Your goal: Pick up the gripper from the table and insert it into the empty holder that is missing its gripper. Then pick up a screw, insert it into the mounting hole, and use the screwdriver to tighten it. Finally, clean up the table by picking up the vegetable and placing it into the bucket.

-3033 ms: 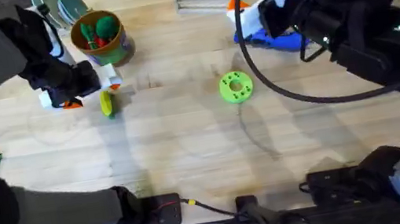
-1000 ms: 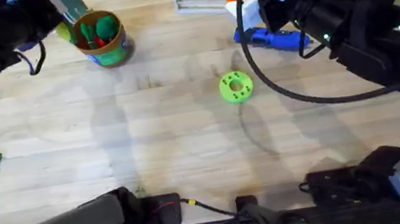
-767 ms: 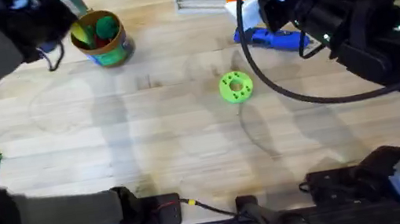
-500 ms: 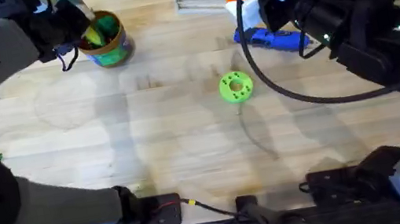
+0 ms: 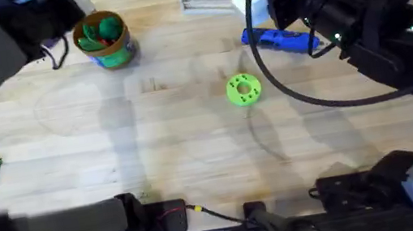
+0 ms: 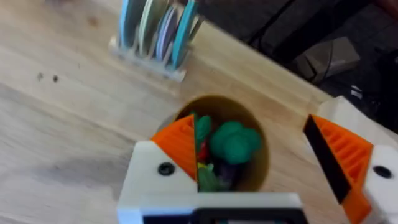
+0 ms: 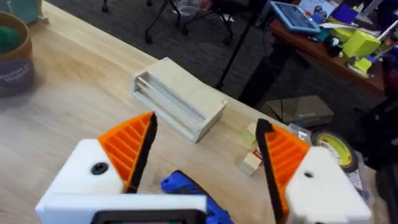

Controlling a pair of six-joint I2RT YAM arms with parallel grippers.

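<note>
**Cleanup looks finished**

No vegetable lies on the table; only a green disc sits mid-table, so the last step appears done. Far left, the left gripper hangs over the bucket, fingers spread wide and empty, green and red produce below them. Far right, the right gripper hovers over the screwdriver, also wide open, gripping nothing.

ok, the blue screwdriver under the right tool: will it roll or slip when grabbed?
The screwdriver lies flat on the wood table. Its body looks stick-shaped, so a sideways nudge may roll it. The shell appears to be smooth hard plastic, probably stiff and somewhat slippery. The right tool stands open above it, and its ribbed orange pads should help grip.
</note>
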